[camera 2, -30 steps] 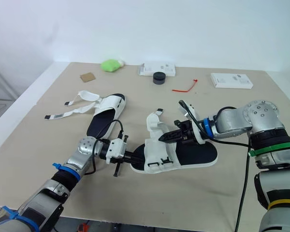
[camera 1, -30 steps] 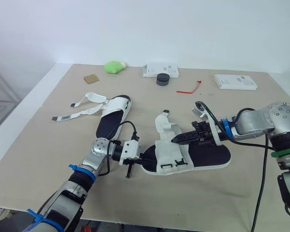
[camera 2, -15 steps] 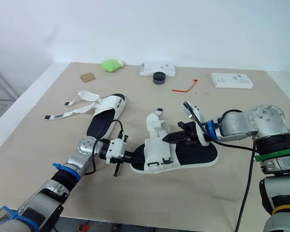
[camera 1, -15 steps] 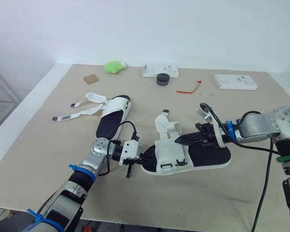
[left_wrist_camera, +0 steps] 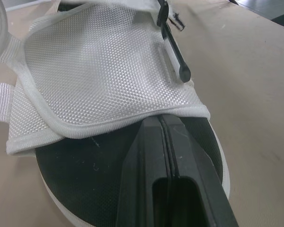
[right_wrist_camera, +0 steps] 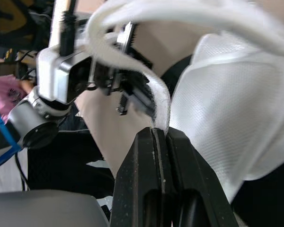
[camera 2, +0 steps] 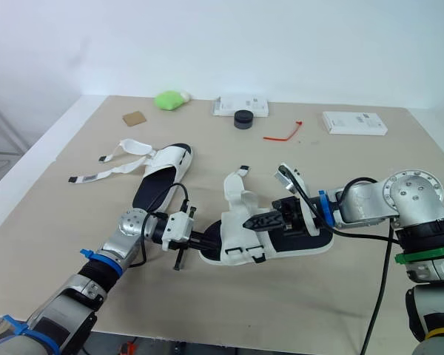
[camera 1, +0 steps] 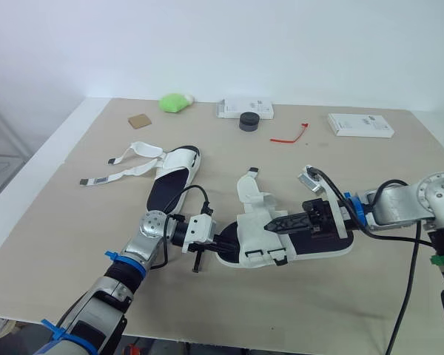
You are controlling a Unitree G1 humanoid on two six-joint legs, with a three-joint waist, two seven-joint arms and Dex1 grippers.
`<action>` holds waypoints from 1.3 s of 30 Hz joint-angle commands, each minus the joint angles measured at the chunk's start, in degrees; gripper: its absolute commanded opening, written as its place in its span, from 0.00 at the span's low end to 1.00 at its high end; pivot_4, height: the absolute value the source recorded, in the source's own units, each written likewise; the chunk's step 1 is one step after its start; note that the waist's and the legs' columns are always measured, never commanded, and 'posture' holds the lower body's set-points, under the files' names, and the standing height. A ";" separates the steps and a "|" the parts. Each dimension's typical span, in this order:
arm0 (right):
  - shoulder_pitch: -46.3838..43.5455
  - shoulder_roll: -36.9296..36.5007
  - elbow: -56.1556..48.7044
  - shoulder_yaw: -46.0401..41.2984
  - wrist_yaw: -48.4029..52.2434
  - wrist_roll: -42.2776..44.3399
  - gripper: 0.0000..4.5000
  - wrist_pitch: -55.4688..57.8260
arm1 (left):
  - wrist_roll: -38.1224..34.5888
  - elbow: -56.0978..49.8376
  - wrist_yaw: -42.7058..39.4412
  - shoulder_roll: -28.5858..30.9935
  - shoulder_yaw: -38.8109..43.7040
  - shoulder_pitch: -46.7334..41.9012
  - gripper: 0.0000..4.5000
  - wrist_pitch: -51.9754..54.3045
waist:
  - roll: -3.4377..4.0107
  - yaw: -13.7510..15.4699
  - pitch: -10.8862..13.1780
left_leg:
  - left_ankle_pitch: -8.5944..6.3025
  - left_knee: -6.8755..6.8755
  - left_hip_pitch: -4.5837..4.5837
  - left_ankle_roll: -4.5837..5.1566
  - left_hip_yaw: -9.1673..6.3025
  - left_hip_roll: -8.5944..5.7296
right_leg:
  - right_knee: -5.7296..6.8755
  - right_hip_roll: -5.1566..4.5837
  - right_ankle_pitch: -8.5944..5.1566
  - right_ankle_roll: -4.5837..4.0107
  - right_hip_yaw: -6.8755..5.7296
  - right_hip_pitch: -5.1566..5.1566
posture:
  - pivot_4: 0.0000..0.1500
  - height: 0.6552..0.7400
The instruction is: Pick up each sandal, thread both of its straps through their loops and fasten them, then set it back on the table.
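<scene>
The near sandal is lying flat on the table, close to the middle of its near edge. Its long axis is running along that edge, with the toe pointing toward the robot's left and the heel toward its right. The left gripper is sitting at the toe end with its fingers pressed together, and its tips are resting on the black footbed just under the rim of the white mesh upper. Whether it is pinching anything there is unclear. The right gripper is reaching in from the heel side, low over the footbed and pointing toward the toe. It is clenched, and in its wrist view it appears to be nipping the curled white strap partway along, its black-tipped end already poking through a loop. The black loops are lying on the side of the upper that faces the near edge, just beside the right gripper's tip. Judging from this, the strap end has to be drawn further through toward the near edge, and the right arm is the nearer one for that while the left is steadying the toe. The second sandal is lying toward the left edge with its straps splayed open.
</scene>
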 commanded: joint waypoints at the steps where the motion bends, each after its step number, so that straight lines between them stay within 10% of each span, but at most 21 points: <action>1: 1.97 -1.13 -8.78 -3.47 5.67 -5.14 0.04 0.26 | 8.74 10.03 -0.07 2.64 -5.09 4.54 0.00 3.49 | 0.02 -0.01 -0.01 | 0.00 0.00 0.00 0.00 0.00 0.00 | 0.00 0.00 -0.01 0.02 -0.01 0.00 | 1.00 1.00; 14: 9.11 -2.09 -19.49 -3.64 19.96 -30.55 0.04 -4.09 | 8.47 8.63 -0.71 2.71 -5.15 4.45 0.00 4.53 | -0.05 -0.06 -0.14 | -0.09 -0.07 0.02 -0.16 -0.09 0.03 | -0.02 -0.49 -0.05 0.09 -1.14 0.03 | 1.00 1.00; 23: 11.96 -7.91 -21.60 -9.90 35.13 -32.53 0.79 -4.30 | 8.47 8.81 -0.95 2.40 -5.21 4.10 0.00 4.57 | -0.04 0.01 -0.10 | -0.06 -0.07 0.00 -0.11 -0.08 -0.01 | -0.02 -0.33 -0.10 0.18 -1.32 0.05 | 1.00 1.00; 39: 35.21 -10.58 -33.79 -21.89 47.76 -43.88 0.79 -17.67 | 8.40 8.66 -1.19 2.39 -5.34 4.01 0.00 4.78 | -0.10 0.02 0.00 | -0.17 -0.04 0.02 -0.29 0.03 -0.05 | -0.03 -0.45 -0.17 0.37 -1.61 0.15 | 1.00 1.00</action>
